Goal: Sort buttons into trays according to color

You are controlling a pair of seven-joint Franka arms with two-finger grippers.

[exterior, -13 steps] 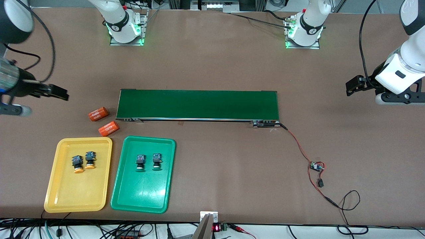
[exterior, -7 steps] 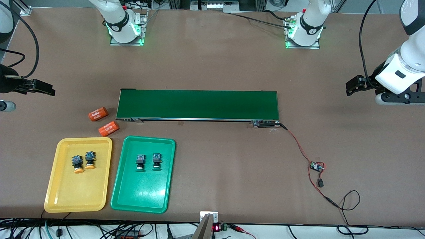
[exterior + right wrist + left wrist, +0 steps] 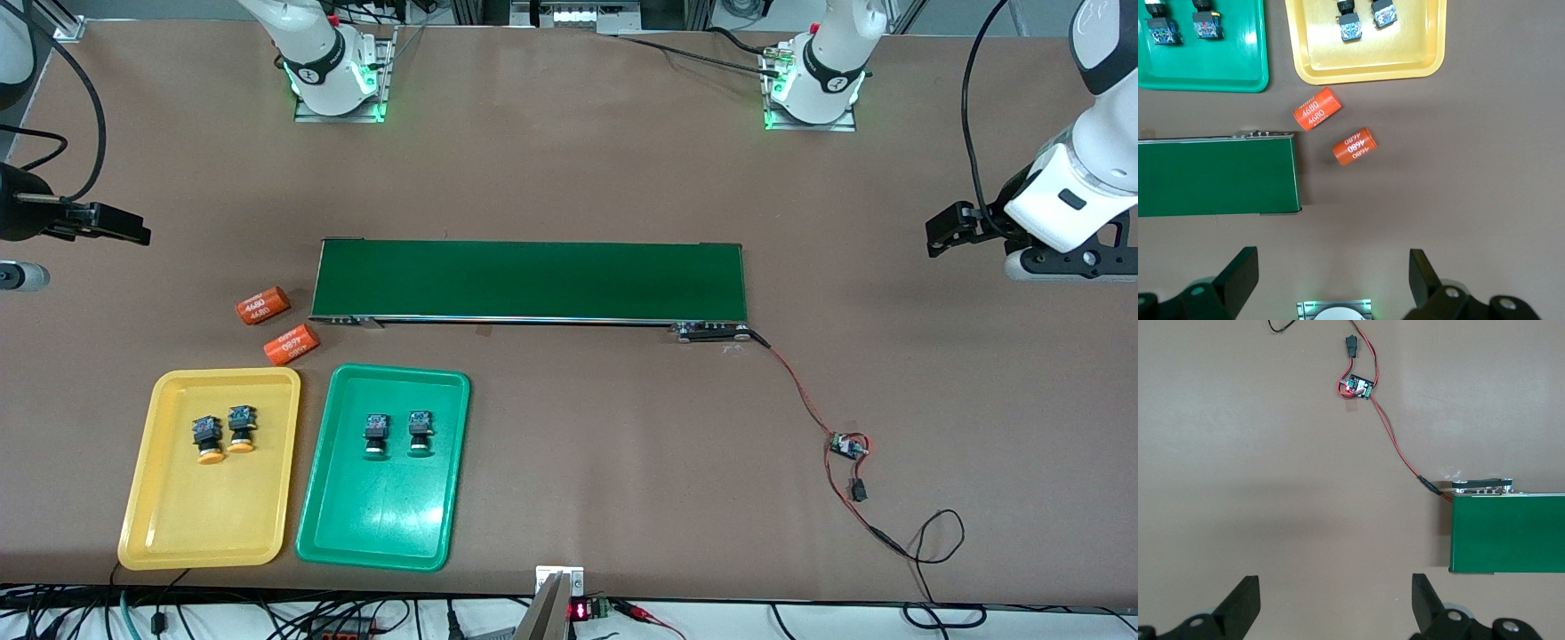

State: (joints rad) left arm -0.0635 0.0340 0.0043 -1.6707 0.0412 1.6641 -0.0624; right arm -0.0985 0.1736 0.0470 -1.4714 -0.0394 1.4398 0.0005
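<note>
While the left gripper (image 3: 944, 229) waits spread open over bare table at its own end, the right gripper (image 3: 120, 224), fingers also apart and empty, has drawn back from a second ago (now at its table edge). Both yellow buttons (image 3: 222, 435) sit unmoved in the yellow tray (image 3: 169, 524), both green buttons (image 3: 397, 433) in the green tray (image 3: 356, 524).

My workspace: a brown table (image 3: 569, 178) under even light, a long dark-green conveyor belt (image 3: 531, 280) at its middle, cables (image 3: 267, 613) along its near edge.
</note>
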